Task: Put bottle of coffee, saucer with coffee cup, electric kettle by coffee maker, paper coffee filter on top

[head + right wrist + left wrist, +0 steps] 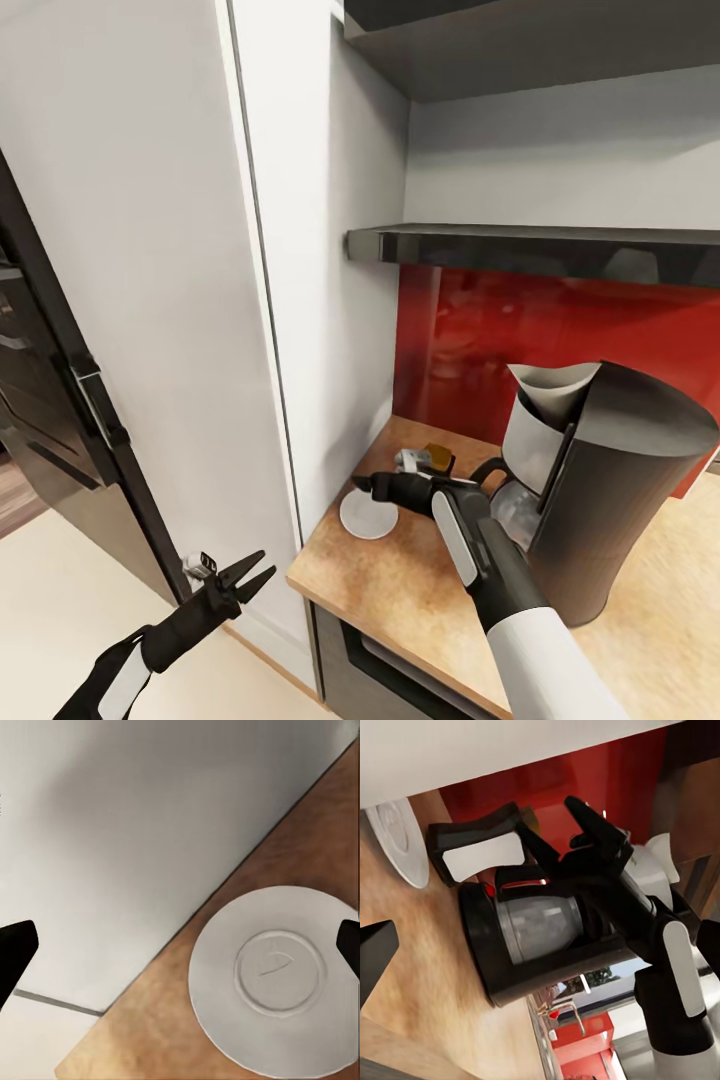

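Head view: right claw point(362, 487) partly hides saucer point(367, 515), seemingly apart.

coffee maker point(610, 490): tall, dark grey, upright on the table, glass carafe at its front.
paper coffee filter point(545, 395): white cone, seated in the coffee maker's top.
saucer point(366, 515): white, flat, bare, near the table's corner beside the wall panel.
bottle of coffee point(425, 461): standing upright behind the saucer.
kitchen shelf point(530, 245): black, glossy, above the table.
table point(400, 600): light wood.
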Robot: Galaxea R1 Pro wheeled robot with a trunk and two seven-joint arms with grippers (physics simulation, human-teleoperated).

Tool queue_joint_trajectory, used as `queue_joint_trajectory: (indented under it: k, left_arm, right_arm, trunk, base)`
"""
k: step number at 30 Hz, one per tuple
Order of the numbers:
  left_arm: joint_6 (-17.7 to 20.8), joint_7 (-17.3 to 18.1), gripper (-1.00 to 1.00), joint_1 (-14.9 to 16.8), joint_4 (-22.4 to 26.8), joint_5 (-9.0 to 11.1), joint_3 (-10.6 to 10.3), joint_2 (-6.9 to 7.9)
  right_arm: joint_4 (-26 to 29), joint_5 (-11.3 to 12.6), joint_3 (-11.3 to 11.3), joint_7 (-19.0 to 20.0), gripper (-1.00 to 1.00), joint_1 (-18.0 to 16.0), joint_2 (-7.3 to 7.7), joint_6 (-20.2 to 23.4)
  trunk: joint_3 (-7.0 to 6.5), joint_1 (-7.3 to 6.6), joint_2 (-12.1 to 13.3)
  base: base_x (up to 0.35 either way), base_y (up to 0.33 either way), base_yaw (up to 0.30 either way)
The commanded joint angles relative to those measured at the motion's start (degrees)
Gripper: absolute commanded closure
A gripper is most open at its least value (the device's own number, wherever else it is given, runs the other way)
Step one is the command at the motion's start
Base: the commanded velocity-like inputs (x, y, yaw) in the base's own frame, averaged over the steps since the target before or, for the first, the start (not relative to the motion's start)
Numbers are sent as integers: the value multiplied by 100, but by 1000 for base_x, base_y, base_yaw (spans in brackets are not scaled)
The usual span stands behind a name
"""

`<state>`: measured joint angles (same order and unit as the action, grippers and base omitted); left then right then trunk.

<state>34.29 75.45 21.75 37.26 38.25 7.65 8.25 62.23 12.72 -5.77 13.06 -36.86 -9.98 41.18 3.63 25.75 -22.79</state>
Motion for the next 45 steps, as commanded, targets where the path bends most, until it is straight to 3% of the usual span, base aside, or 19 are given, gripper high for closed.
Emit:
queue_joint_trajectory:
  k: [1, 10, 13, 18, 45]
  left_arm:
    - [60, 10, -100, 4, 0, 16, 0, 1]
    - [60, 11, -100, 4, 0, 16, -1, 1]
    - [60, 12, -100, 4, 0, 19, -1, 4]
    - [60, 12, -100, 4, 0, 24, -1, 5]
    - [60, 13, -100, 4, 1, 33, -1, 5]
  right_arm:
    - [-2, -5, 5, 13, -100, -5, -2, -32]
    - [-117, -19, 2, 11, -100, -5, -2, -122]
    - [-217, -23, -8, 12, -100, -5, -2, -407]
    - [-242, -24, -11, 12, -100, -5, -2, -528]
    - [-210, -16, -11, 21, -100, -5, 28, -532]
  trunk:
    - [13, 4, -13]
    - [13, 4, -13]
    - [13, 4, -13]
    - [13, 4, -13]
    - [13, 4, -13]
  base:
    - [8, 0, 0]
    - [2, 0, 0]
    - [0, 0, 0]
    - [0, 0, 0]
    - [63, 0, 0]
